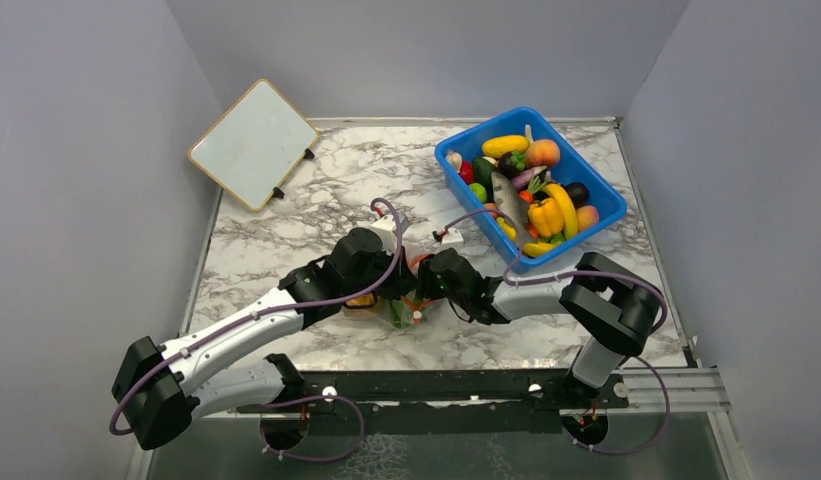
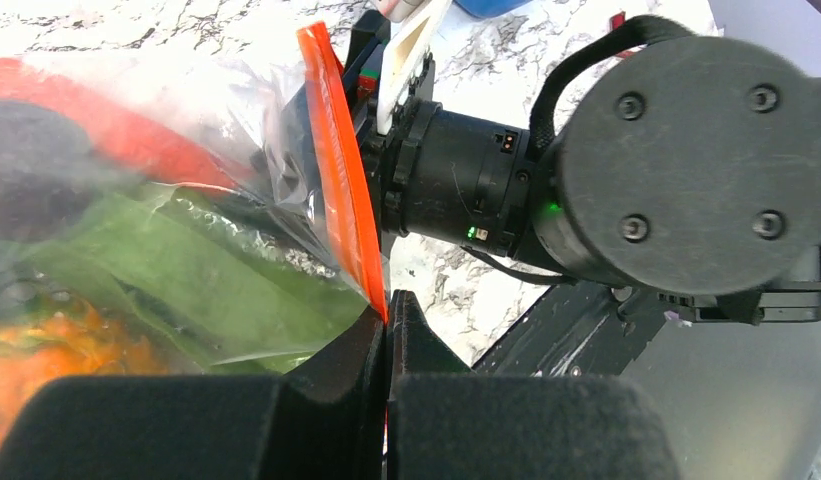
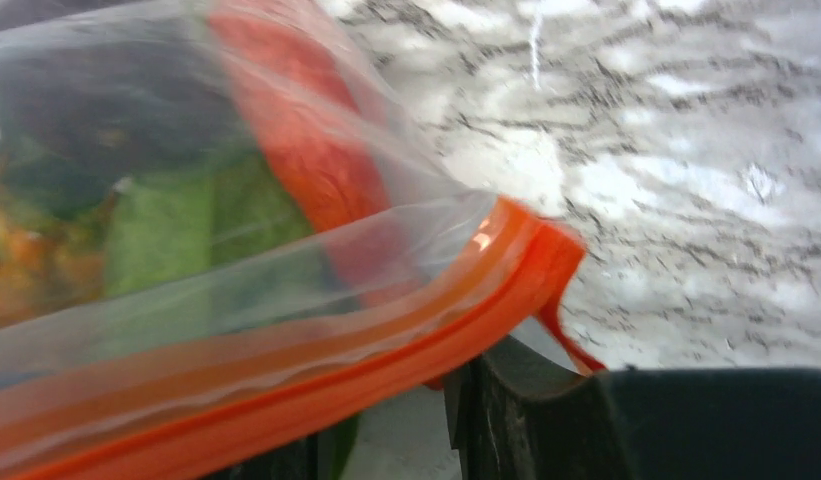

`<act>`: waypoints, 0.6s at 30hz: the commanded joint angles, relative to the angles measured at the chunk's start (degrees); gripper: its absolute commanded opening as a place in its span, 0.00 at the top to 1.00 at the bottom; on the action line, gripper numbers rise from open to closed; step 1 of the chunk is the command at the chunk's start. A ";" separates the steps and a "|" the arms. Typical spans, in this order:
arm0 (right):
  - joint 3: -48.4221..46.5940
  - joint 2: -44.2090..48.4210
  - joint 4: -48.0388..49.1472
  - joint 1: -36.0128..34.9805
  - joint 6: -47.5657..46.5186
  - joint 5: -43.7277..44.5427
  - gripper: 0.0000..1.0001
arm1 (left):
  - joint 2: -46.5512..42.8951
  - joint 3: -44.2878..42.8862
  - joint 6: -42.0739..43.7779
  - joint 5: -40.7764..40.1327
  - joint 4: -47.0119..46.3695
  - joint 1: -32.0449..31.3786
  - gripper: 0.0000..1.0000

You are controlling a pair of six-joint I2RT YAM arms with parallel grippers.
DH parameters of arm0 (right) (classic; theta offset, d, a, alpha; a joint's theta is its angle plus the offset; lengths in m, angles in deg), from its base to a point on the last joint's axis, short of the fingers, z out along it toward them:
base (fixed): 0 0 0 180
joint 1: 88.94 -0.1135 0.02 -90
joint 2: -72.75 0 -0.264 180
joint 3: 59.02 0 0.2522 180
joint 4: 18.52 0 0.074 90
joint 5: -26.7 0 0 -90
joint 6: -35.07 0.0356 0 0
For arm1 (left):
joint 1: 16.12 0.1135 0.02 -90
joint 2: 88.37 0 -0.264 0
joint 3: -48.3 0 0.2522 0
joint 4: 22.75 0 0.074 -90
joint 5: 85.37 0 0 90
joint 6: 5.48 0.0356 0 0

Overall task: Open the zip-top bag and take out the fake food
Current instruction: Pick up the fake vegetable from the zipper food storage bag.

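The zip-top bag (image 1: 398, 308) lies near the table's front edge, between my two grippers. It holds fake food: a green leaf (image 2: 206, 270), an orange piece (image 2: 46, 360) and a red piece (image 2: 116, 140). My left gripper (image 2: 388, 305) is shut on one end of the bag's red-orange zip strip (image 2: 336, 160), which stands up from its tips. In the right wrist view the strip (image 3: 316, 390) curves across my right gripper (image 3: 386, 420). Its jaws stand apart, with the table showing between them. A thin lip of the strip hangs against the right finger (image 3: 516, 400). The leaf (image 3: 166, 230) shows through the plastic.
A blue bin (image 1: 606, 200) full of toy fruits and vegetables stands at the back right. A white board (image 1: 254, 143) leans at the back left corner. The right arm's wrist (image 2: 686, 150) sits close beside my left gripper. The table's front edge and black rail (image 1: 436, 385) are just in front of the bag.
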 commanded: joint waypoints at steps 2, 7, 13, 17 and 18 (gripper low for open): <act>-0.06 -1.16 -8.86 -0.10 2.57 3.25 0.71 | -1.69 0.43 -0.08 -0.42 0.06 -0.07 1.00; -0.53 3.05 -11.21 -0.11 1.87 3.47 0.85 | -2.01 0.45 0.13 -1.11 0.51 -0.14 1.00; 0.74 9.64 -13.08 -0.08 1.81 1.66 0.92 | -1.92 0.72 0.28 -1.12 0.72 -0.14 1.00; 1.28 13.81 -15.19 -0.04 2.63 -1.08 0.92 | -1.62 0.54 0.50 -1.12 0.93 -0.17 1.00; 1.28 14.59 -16.13 -0.06 3.30 -2.00 0.92 | -1.57 0.46 0.55 -1.07 1.03 -0.14 1.00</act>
